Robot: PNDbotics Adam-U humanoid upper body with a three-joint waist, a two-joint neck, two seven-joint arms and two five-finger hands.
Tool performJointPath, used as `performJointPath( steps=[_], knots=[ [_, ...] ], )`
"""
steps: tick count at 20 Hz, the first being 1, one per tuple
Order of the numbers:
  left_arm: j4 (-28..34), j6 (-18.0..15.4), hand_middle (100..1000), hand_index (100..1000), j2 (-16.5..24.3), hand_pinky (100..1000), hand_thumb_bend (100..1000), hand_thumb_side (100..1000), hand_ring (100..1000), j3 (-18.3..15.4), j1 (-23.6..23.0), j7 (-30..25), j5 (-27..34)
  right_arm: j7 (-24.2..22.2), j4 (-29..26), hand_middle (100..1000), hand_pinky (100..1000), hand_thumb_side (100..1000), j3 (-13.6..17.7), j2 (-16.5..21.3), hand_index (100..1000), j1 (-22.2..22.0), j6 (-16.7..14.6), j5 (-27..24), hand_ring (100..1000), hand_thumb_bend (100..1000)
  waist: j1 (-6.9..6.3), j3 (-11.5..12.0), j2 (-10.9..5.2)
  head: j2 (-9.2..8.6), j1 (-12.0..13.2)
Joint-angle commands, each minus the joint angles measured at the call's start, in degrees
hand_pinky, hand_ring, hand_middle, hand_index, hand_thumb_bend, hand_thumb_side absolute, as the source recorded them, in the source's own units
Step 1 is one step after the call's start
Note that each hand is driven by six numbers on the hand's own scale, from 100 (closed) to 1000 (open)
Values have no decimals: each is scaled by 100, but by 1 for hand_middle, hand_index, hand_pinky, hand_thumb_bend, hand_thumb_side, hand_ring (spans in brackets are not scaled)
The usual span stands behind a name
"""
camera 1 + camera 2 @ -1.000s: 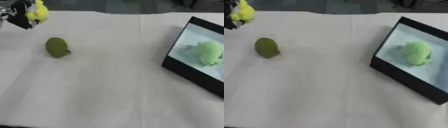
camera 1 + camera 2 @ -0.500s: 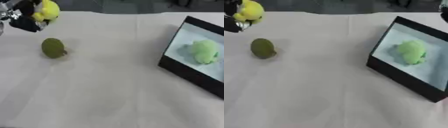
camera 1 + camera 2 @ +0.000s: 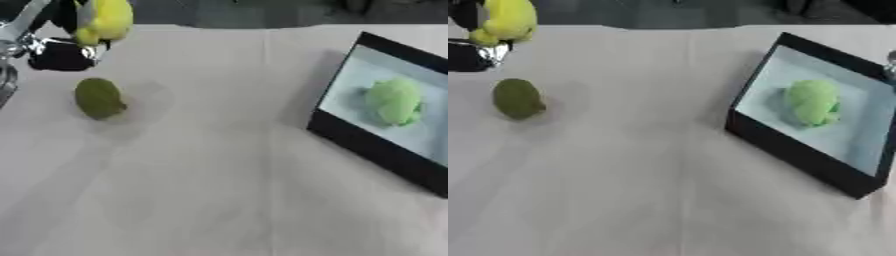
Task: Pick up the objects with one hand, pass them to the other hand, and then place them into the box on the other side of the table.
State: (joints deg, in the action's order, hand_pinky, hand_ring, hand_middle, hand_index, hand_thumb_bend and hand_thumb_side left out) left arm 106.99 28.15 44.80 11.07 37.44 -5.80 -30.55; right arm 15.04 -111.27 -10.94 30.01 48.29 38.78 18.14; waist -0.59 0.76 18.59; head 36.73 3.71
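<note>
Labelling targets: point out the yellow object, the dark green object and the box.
yellow object (image 3: pixel 107 20), left eye view, its middle.
dark green object (image 3: pixel 98 98), left eye view, its centre.
box (image 3: pixel 798 155), right eye view, near black wall.

A pale cloth (image 3: pixel 219 175) covers the tabletop (image 3: pixel 623 200), lying mostly flat with faint creases running across it. One long fold line runs from the cloth's far edge toward its near side, close to its middle. Beyond the cloth's far edge lies a dark, blurred background (image 3: pixel 262 10) where nothing can be made out.
</note>
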Motion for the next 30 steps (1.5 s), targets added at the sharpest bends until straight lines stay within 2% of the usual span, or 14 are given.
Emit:
performJointPath(
  steps=[1, 6, 12, 18, 28, 30],
  knots=[
    [194, -77, 306, 435, -79, 614, 100, 116, 456, 9, -30, 225, -244, -132, -115, 775, 774, 222, -161, -84, 710, 213, 296, 163, 813, 249, 55, -8, -268, 43, -50],
    [334, -273, 289, 435, -438, 600, 100, 100, 450, 67, -98, 301, -1037, -108, -138, 783, 772, 235, -403, -387, 716, 424, 713, 245, 821, 247, 42, 4, -293, 90, -84],
    [332, -441, 263, 434, -988, 589, 100, 100, 448, 62, -156, 574, -2033, -185, -63, 787, 773, 245, -685, -723, 718, 667, 938, 314, 825, 249, 39, 30, -310, 78, -159],
    [265, -619, 255, 434, -1426, 586, 100, 100, 449, 77, -226, 897, -2731, -238, 133, 789, 774, 262, -889, -965, 718, 834, 1022, 350, 828, 247, 55, 97, -312, 91, -239],
    [338, -896, 244, 435, -1802, 582, 100, 100, 457, 221, -191, 1187, -3556, -354, 517, 805, 777, 296, -1229, -1327, 725, 1008, 1048, 256, 841, 257, 90, 268, -316, 40, -400],
    [292, -951, 245, 435, -1847, 582, 124, 100, 460, 239, -193, 1232, -3796, -383, 521, 807, 778, 302, -1271, -1347, 726, 1006, 1060, 205, 843, 258, 102, 272, -315, 16, -389]
  ],
)
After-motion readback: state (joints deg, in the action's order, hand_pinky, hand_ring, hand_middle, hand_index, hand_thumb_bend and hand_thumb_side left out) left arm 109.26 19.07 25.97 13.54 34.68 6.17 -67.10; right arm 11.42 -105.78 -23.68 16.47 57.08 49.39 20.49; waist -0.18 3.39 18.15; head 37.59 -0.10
